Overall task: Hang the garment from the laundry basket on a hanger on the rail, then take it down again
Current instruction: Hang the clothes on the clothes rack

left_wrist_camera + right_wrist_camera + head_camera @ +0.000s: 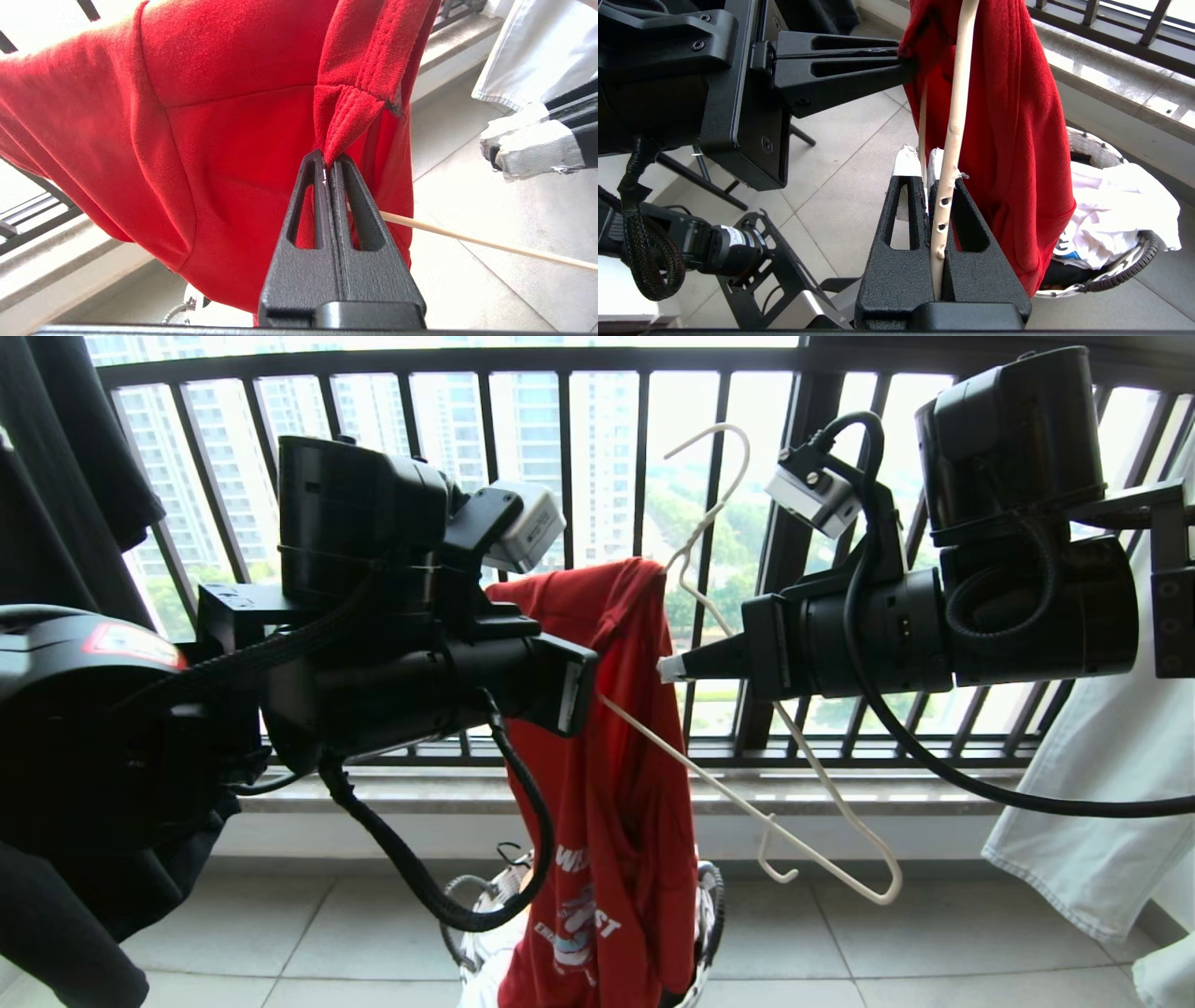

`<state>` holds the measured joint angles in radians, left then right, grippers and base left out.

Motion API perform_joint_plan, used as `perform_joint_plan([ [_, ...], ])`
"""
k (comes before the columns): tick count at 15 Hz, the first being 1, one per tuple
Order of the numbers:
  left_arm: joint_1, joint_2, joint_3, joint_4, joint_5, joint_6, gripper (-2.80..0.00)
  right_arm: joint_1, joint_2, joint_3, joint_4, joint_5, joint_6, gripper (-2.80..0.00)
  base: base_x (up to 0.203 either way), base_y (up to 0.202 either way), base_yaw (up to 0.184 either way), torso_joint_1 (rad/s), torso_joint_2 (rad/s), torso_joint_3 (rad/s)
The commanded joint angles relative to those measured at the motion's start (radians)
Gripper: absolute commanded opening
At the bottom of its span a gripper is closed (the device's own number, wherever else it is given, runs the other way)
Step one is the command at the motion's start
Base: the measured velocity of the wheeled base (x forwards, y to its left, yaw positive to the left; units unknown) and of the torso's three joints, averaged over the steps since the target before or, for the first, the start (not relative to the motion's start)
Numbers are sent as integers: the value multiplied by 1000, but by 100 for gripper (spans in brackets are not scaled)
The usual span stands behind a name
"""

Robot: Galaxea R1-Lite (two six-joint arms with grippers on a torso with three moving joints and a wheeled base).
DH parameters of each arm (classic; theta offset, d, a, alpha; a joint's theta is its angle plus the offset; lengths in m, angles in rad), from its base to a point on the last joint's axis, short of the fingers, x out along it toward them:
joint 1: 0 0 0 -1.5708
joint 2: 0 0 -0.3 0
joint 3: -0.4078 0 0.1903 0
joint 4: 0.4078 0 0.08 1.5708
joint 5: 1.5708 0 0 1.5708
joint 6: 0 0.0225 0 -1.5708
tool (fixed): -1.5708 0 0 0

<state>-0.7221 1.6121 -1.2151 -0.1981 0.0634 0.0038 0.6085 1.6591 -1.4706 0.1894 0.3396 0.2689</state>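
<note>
The red garment (616, 756) hangs over one arm of the tilted off-white hanger (714, 513), its hem down in the laundry basket (713, 896). My left gripper (331, 161) is shut on a stitched fold of the garment (210, 140), high up near the hanger's neck. My right gripper (922, 161), with white-taped fingertips (668, 668), is shut on the hanger's thin wire (955, 116) beside the cloth. The hanger's hook points up in front of the railing. The rail is out of view.
A black railing (565, 523) of vertical bars and a stone ledge (840, 793) close off the far side. A pale garment (1102, 803) hangs at the right and a black one (56, 476) at the left. White clothes (1111, 210) fill the basket (1134, 266).
</note>
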Motion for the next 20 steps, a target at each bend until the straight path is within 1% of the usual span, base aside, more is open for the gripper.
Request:
perform_joint_plan([
  [1, 0, -20, -1, -1, -1, -5, -280, 0, 1, 1, 1, 3, 1, -280, 0, 0, 0, 0, 0, 0],
  [3, 0, -24, -1, -5, -1, -7, -280, 0, 1, 1, 1, 3, 1, -280, 0, 0, 0, 0, 0, 0],
  [6, -3, -34, 8, -70, -5, -22, -280, 2, 7, 3, 1, 1, 1, -280, 0, 0, 0, 0, 0, 0],
  [9, -20, -36, 26, -185, -4, -72, -280, 6, 8, 4, 2, 3, 0, -280, 0, 0, 0, 0, 0, 0],
  [12, -47, -38, 53, -265, -4, -76, -280, 26, 10, 9, 4, 1, 0, -280, 0, 0, 0, 0, 0, 0],
  [15, -66, -33, 55, -268, -4, -79, -280, 30, 10, 11, 4, 2, 0, -280, 0, 0, 0, 0, 0, 0],
  [17, -88, -36, 58, -268, -4, -92, -280, 36, 13, 13, 4, 2, 0, -280, 0, 0, 0, 0, 0, 0],
  [20, -94, -42, 67, -268, -5, -97, -280, 38, 14, 13, 4, 1, 0, -280, 0, 0, 0, 0, 0, 0],
])
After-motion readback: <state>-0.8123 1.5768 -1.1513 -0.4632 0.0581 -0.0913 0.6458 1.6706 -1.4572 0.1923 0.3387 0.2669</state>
